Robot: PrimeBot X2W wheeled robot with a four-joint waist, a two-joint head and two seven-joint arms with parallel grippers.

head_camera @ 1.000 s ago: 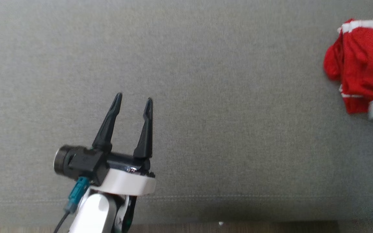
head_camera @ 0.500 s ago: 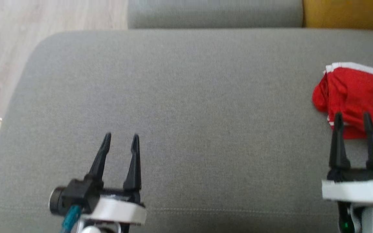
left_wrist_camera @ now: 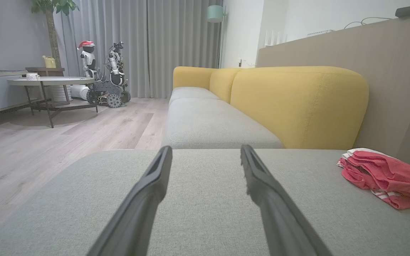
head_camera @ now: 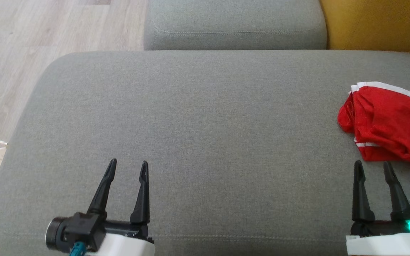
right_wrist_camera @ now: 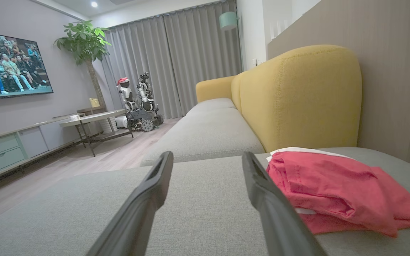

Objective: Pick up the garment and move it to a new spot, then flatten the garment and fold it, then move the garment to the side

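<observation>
Lying crumpled at the right end of the grey seat cushion (head_camera: pixel 205 124): one red garment (head_camera: pixel 386 124) with white trim, possibly shorts. Left gripper (head_camera: pixel 128 162): fingers apart, holding nothing, well apart from the garment. Right gripper (head_camera: pixel 372 163): fingers apart, holding nothing, just short of the garment.

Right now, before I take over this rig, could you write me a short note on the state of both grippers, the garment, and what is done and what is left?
The left gripper: jaws open, holding nothing, over the near part of the grey cushion.
The right gripper: jaws open, holding nothing, just short of the red garment and not touching it.
The red garment lies in a loose, folded-over bundle at the cushion's right end, white trim showing.
Done: it seems folded and set to the side, but I cannot confirm that.
Left: check the fold; if it is untidy, flatten and fold it.
</observation>
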